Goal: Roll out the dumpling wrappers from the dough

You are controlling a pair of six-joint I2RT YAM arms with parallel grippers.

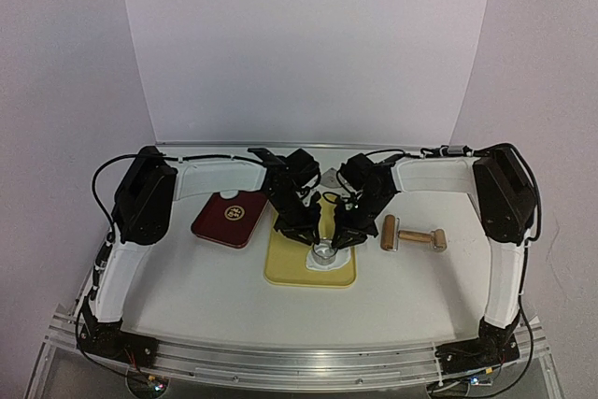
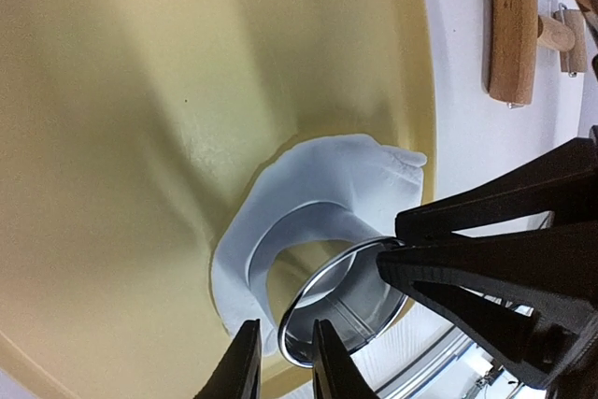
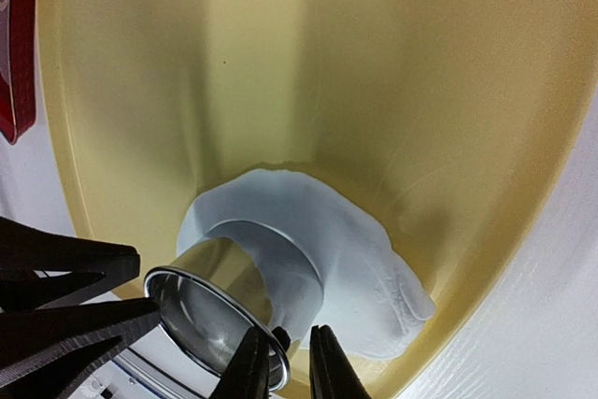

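We count one dough sheet (image 2: 327, 175) on one yellow board (image 2: 140, 91), one ring cutter (image 2: 346, 306) atop it; left gripper (image 2: 286, 328) and right gripper (image 3: 290, 332) both straddle its rim.

- The mat (image 1: 280, 268) is lying in the middle of the surface (image 1: 187, 296), between the two arms.
- The dough (image 2: 318, 175) is lying on the mat, at its near right corner.
- The ring cutter (image 2: 341, 310) is standing on the dough.
- The tray (image 1: 229, 219) is lying just left of the mat.
- The rolling pin (image 1: 411, 235) is lying right of the mat, apart from it.
- The left gripper (image 2: 280, 362) and the right gripper (image 3: 285, 362) are meeting over the cutter from either side, their jaws straddling its rim.
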